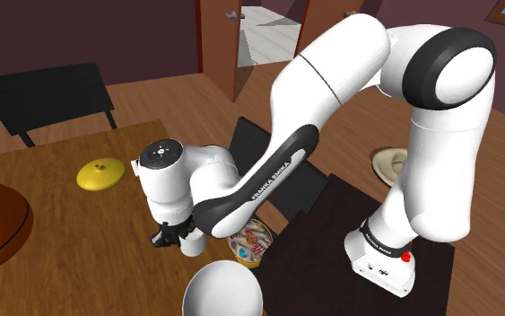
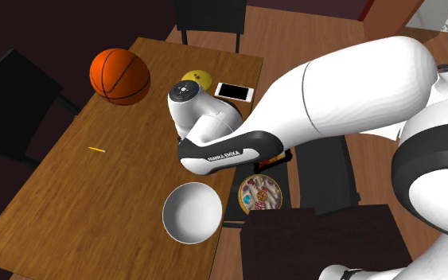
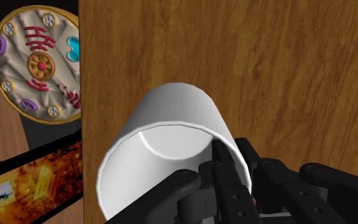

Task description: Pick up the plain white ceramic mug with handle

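Jaws tight on white mug (image 3: 171,121) wall, handle hidden.

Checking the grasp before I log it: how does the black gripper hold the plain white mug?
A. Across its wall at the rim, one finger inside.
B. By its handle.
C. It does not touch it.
A: in the wrist view the gripper pinches the wall of the plain white mug, one finger inside its mouth, the other outside.
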Controlling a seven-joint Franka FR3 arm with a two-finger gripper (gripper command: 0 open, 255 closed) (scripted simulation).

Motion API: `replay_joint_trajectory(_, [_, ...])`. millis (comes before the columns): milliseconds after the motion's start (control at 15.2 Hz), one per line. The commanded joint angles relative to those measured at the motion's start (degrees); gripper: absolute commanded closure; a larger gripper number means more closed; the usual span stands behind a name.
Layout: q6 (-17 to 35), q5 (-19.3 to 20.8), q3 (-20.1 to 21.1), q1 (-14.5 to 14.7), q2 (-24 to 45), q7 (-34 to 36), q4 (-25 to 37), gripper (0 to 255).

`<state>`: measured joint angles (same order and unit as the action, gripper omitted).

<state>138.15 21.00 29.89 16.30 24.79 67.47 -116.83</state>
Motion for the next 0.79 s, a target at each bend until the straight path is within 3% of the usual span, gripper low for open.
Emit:
replay_joint_trajectory(0, [-1.1,-1.0,0.6,-0.5,-1.2,-0.7,0.0,255])
replay_joint_trajectory(726, [-6.9,-5.5,3.1,-2.4,-6.6,-3.8,1.3,255])
